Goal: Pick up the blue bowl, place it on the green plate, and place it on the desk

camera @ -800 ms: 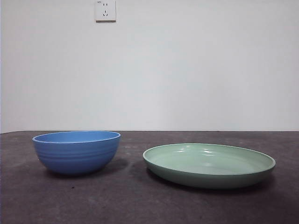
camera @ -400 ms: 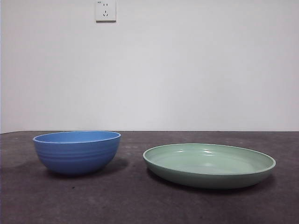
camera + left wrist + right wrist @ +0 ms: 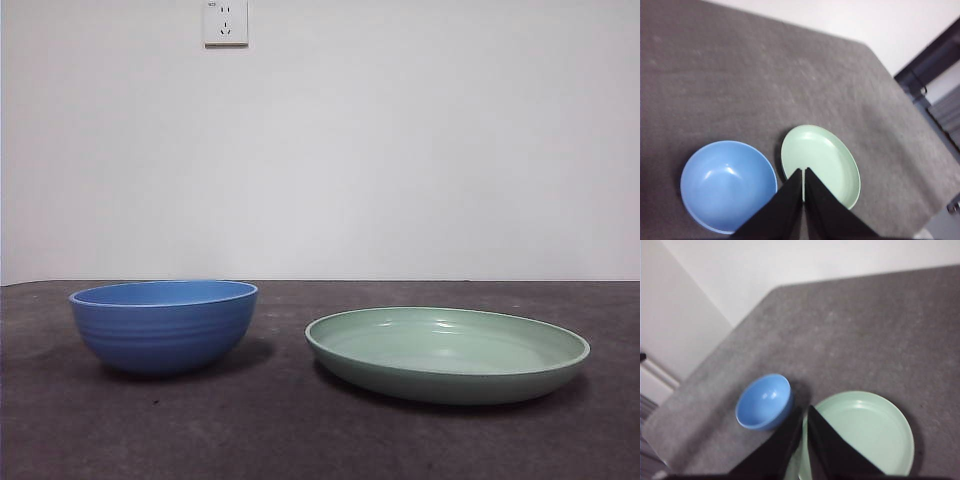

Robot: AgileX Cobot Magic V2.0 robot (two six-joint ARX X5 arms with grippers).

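The blue bowl (image 3: 164, 325) stands upright on the dark grey surface (image 3: 300, 430), with the green plate (image 3: 447, 352) just beside it and a narrow strip of bare surface between the 2. They do not touch. Both are empty, and nothing lies on the surface between or around them. In the front view neither arm shows; behind the dishes there is only a plain white wall with a socket (image 3: 225, 21) high up.

From above, the left hand (image 3: 803, 172) hangs well over the dishes, its 2 black jaws pressed together with only a thin slit between them, holding nothing; its tips line up over the near edge of the plate beside the bowl. The right hand (image 3: 805, 411) is likewise high above the surface, jaws pressed together and empty, its tips over the gap where bowl and plate sit side by side.
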